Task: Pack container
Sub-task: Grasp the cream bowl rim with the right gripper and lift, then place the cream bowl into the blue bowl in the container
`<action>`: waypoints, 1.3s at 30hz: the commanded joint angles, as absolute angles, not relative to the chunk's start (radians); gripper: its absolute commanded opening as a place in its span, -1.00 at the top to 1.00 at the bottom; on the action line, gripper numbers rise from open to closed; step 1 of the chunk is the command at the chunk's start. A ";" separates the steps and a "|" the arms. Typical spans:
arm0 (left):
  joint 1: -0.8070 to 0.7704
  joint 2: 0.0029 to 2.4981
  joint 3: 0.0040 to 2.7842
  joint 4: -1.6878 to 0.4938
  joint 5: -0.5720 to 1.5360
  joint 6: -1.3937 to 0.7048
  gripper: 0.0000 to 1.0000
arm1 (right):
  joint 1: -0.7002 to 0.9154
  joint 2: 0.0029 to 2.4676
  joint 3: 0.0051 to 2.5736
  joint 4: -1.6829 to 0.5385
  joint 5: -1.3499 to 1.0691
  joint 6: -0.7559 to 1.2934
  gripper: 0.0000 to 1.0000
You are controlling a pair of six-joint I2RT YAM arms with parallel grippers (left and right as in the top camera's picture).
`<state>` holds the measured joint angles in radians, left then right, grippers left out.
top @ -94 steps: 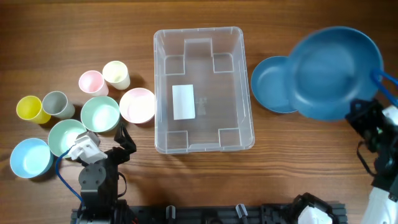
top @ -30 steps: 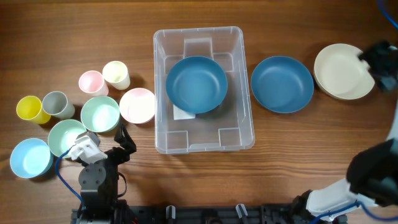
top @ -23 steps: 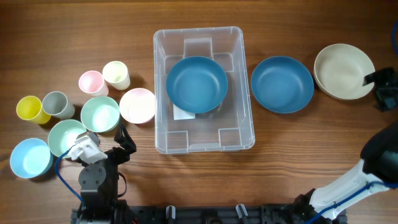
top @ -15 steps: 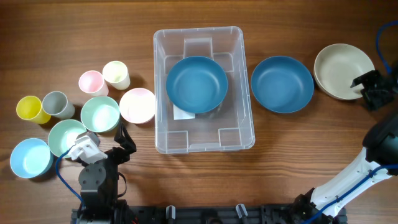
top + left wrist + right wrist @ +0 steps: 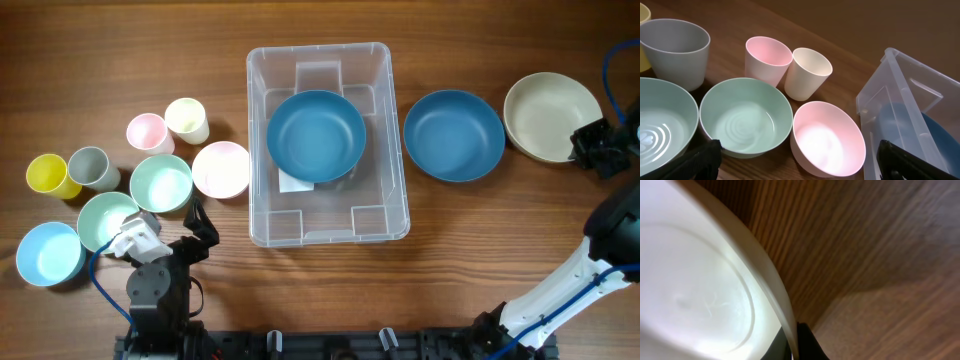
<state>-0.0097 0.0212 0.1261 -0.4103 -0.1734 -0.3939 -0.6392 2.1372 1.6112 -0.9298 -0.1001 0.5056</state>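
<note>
Container [image 5: 330,222] sits mid-table, unmoved. About three seconds ago it was empty. Now one blue bowl [image 5: 316,136] lies in its far half, so we count the first item as packed.

The right gripper [image 5: 597,150] has since swung to the far right edge and closed in on the cream bowl [image 5: 545,112]. In the wrist view the bowl's rim [image 5: 767,275] runs between two dark fingers [image 5: 807,342]. They have already clamped on it.

The second blue bowl [image 5: 453,135] is still on the table just right of the container.

The left gripper [image 5: 198,232] is parked near left, fingers spread wide and holding nothing. The cups and bowls beside it are untouched.

Our reading is that the cream bowl goes in next, with most of the packing still ahead.
</note>
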 commanded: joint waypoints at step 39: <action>-0.002 0.022 0.121 -0.407 -0.165 -0.377 -1.00 | 0.459 1.851 1.631 -0.794 -0.034 0.281 0.29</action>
<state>-0.0097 0.0212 0.1261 -0.4103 -0.1734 -0.3939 0.4641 1.9255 1.6066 -0.7990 0.0074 0.3260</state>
